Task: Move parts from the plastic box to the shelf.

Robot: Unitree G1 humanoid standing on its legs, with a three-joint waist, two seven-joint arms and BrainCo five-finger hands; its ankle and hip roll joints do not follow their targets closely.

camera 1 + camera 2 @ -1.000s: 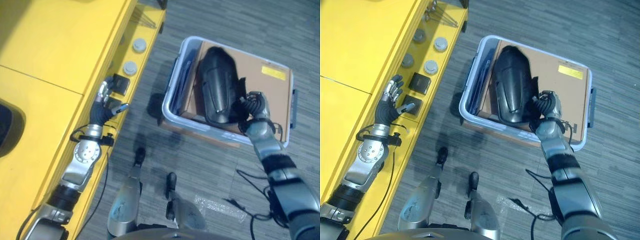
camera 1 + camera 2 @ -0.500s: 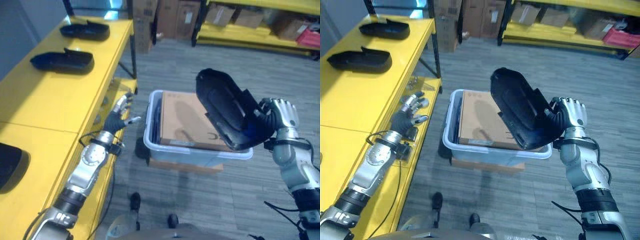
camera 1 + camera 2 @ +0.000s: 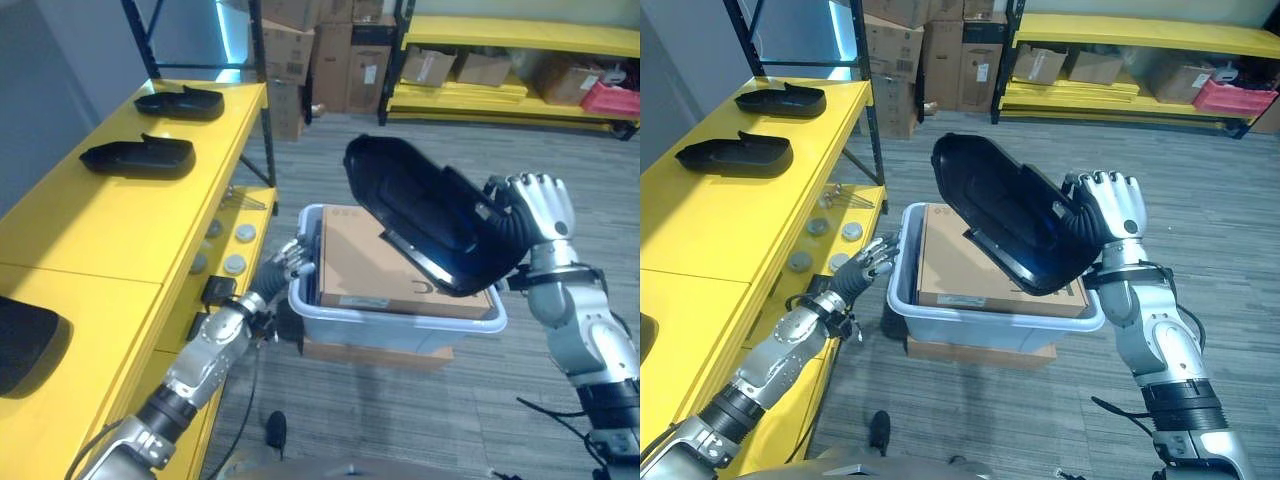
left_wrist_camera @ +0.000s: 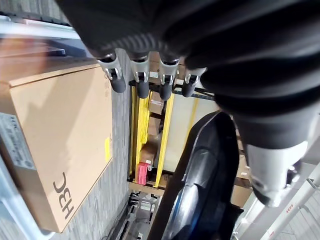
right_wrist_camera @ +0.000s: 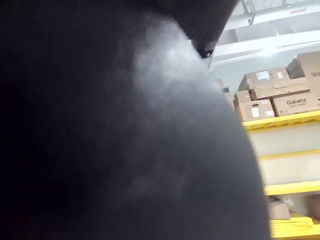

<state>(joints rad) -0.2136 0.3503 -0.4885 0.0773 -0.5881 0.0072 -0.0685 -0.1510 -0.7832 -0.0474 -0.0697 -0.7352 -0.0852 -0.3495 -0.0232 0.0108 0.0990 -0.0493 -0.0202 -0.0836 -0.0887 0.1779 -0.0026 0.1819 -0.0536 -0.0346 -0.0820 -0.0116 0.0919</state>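
Now my right hand (image 3: 1110, 205) has its fingers clenched on the part (image 3: 1010, 215), long axis slanting leftward toward the shelf (image 3: 740, 215); left hand (image 3: 872, 262) released, nearer it.

- Yellow shelf (image 3: 760, 215) runs along the robot's left; two black parts (image 3: 735, 154) (image 3: 781, 99) lie close together on its top, toward the far end.
- Lower ledge (image 3: 855, 205): several grey discs (image 3: 851, 231) and a small wire piece (image 3: 843, 199).
- Grey floor (image 3: 1240, 260): a flat carton (image 3: 980, 351), with the plastic box (image 3: 990, 322) resting on it.
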